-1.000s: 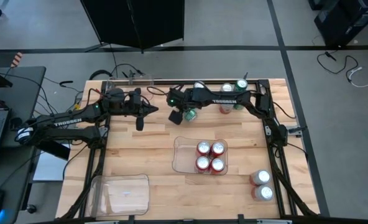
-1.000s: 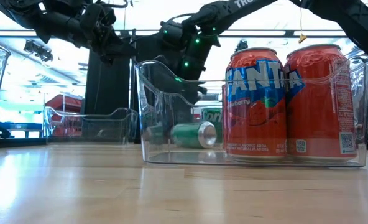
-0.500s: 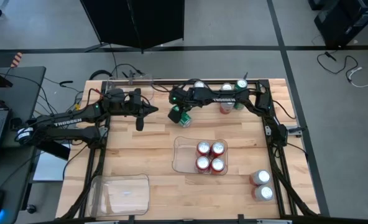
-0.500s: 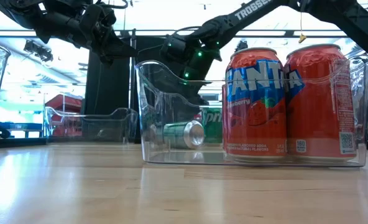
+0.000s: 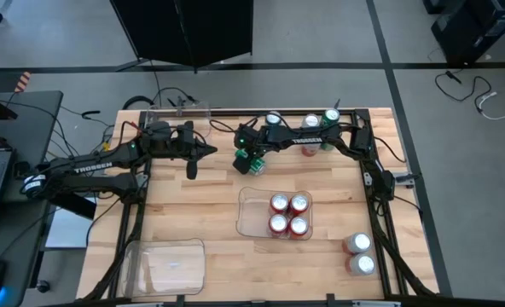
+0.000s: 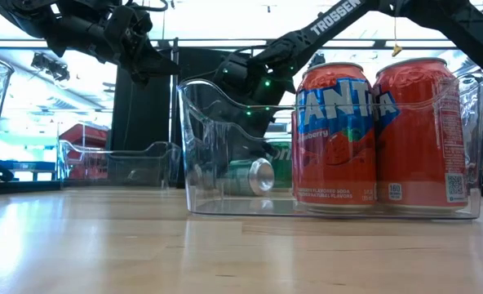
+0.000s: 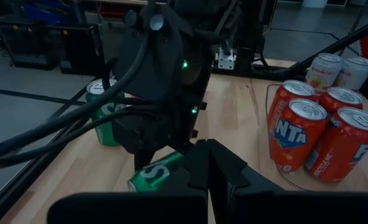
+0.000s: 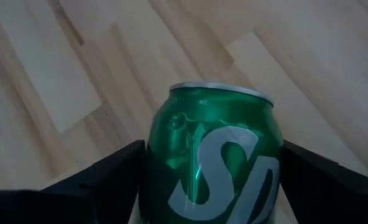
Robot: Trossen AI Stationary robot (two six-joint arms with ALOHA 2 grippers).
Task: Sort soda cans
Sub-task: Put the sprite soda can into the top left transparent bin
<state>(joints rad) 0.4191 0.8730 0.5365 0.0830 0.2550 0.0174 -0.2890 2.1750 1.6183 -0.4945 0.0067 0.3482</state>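
Note:
My right gripper (image 5: 249, 161) reaches in from the far right corner and is shut on a green soda can (image 8: 212, 155), which lies on its side low over the table behind the middle tray (image 6: 245, 175). The left wrist view shows this can (image 7: 154, 175) under that gripper. My left gripper (image 5: 192, 168) waits shut just to its left (image 7: 216, 167). Several red cans (image 5: 288, 215) stand in the middle clear tray (image 5: 251, 213). Green cans (image 5: 274, 119) and a pale one (image 5: 310, 122) stand at the far edge. Two silver-white cans (image 5: 359, 253) stand near the right edge. My right gripper pinches the green can's side wall (image 8: 165, 155) between its two fingers (image 8: 109, 171), one on each side of the body. The fingers come from above, slanting, and lie across the can. The can lies level, its silver top (image 8: 221, 88) pointing away from the wrist. Whether it rests on the wood I cannot tell.
An empty clear tray (image 5: 167, 264) sits at the near left corner, and another (image 5: 180, 111) at the far left edge. The black frame rails (image 5: 380, 205) run along both table sides. Bare wood lies between the left gripper and the middle tray.
My right gripper has tipped more upright, its wrist drawing a little toward the table's right. The green can in it has shifted slightly toward the table's left and near edge and turned about somewhat.

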